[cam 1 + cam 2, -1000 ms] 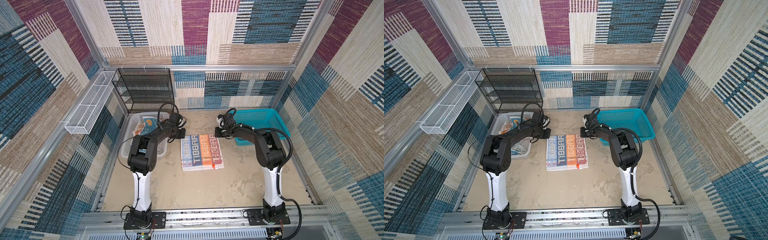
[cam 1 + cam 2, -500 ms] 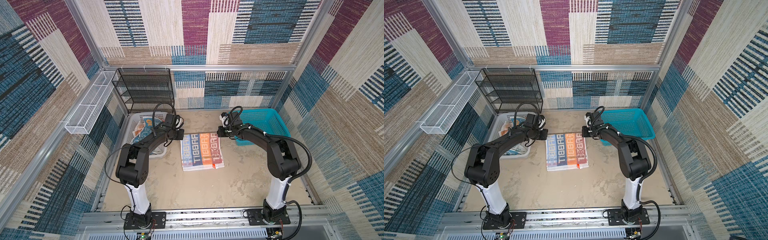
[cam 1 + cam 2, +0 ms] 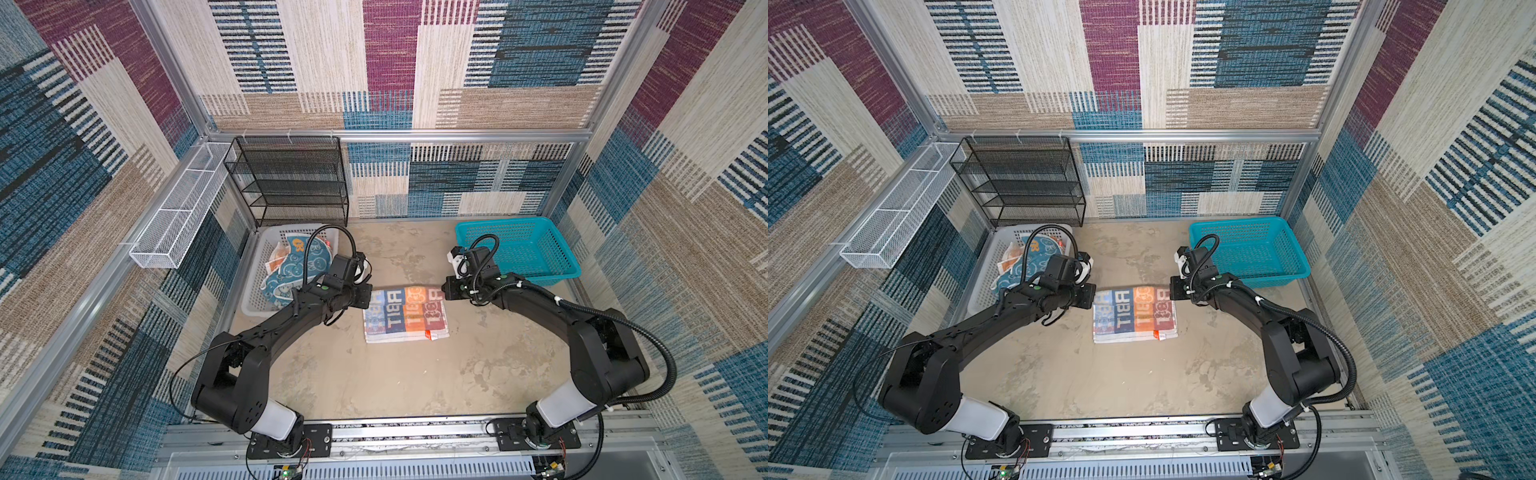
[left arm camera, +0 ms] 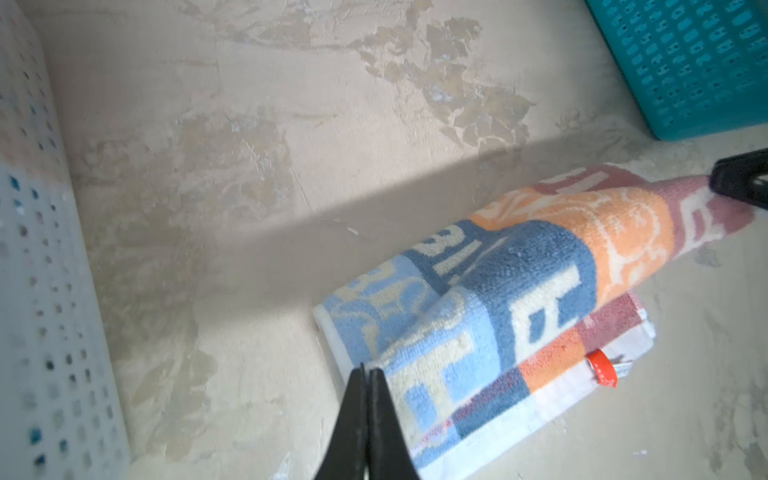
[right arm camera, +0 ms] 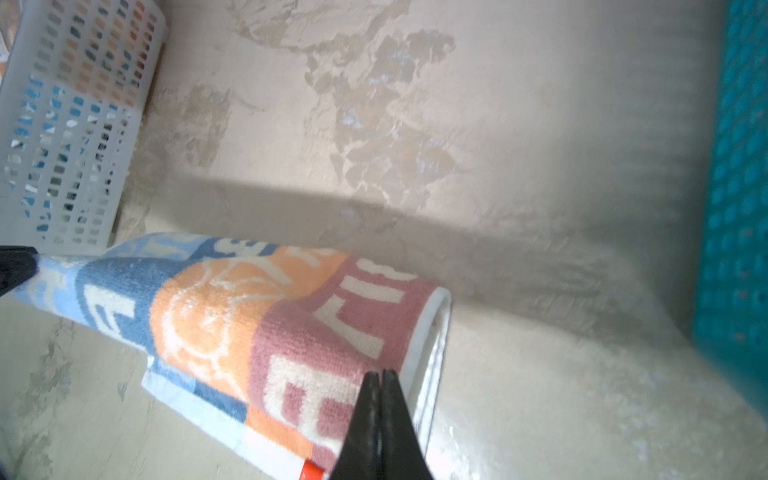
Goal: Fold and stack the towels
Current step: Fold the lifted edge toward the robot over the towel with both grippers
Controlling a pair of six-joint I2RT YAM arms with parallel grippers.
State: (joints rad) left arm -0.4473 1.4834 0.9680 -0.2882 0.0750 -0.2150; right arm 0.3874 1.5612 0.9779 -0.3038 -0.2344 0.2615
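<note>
The blue, orange and red block towel (image 3: 405,318) (image 3: 1133,318) lies mid-table, its far edge lifted and curled over toward the near edge. My left gripper (image 3: 368,296) (image 4: 368,372) is shut on the towel's (image 4: 540,282) blue far corner. My right gripper (image 3: 444,291) (image 5: 380,374) is shut on the towel's (image 5: 249,316) red far corner. Each wrist view also shows the other gripper pinching its corner. A teal-white towel (image 3: 291,270) and an orange one (image 3: 277,258) lie crumpled in the white basket (image 3: 253,291).
A teal basket (image 3: 515,245) stands at the back right, close behind the right gripper. A black wire shelf (image 3: 291,183) is at the back left, and a white wire tray (image 3: 178,208) hangs on the left wall. Bare table lies in front of the towel.
Both grippers have moved toward the table's front with the towel's far edge, rolling it over the rest of the towel. Both arms have stretched out.
</note>
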